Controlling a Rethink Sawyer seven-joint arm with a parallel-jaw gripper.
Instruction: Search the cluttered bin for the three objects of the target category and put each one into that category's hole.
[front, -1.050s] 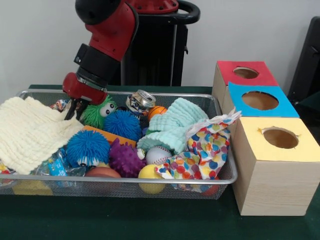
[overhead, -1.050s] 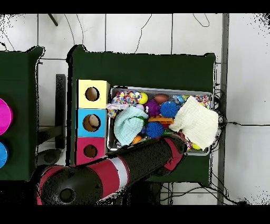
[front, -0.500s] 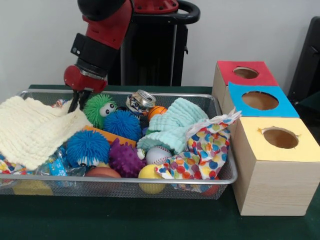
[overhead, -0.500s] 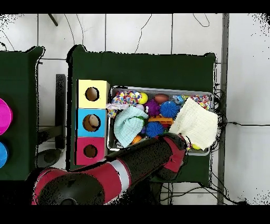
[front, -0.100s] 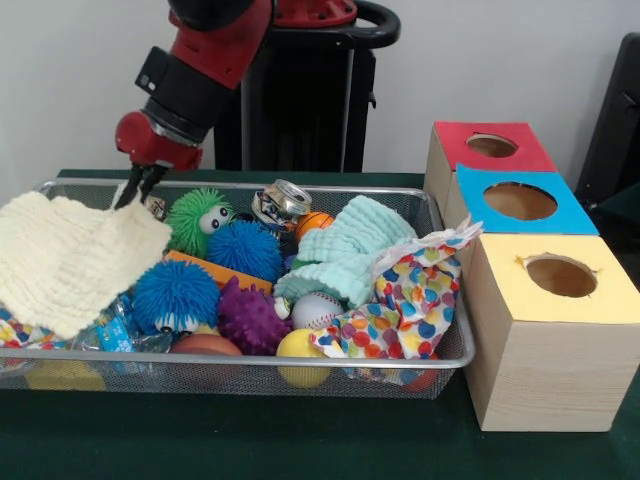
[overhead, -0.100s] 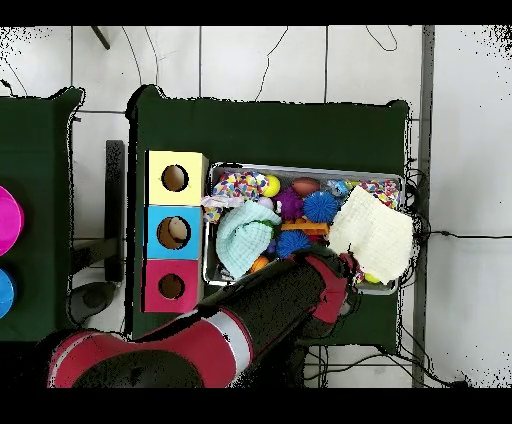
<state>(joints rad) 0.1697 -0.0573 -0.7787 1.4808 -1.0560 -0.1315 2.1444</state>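
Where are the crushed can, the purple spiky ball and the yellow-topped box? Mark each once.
crushed can (front, -0.100s: 281, 203), front view: on its silver top end.
purple spiky ball (front, -0.100s: 249, 317), front view: on its middle.
yellow-topped box (front, -0.100s: 520, 283), front view: on the yellow top beside the hole.

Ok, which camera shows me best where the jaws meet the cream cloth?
The front view: the gripper pinches a corner of the cream cloth, lifting it. Overhead, the arm hides the jaws; only the cloth shows, spread over the bin's end.
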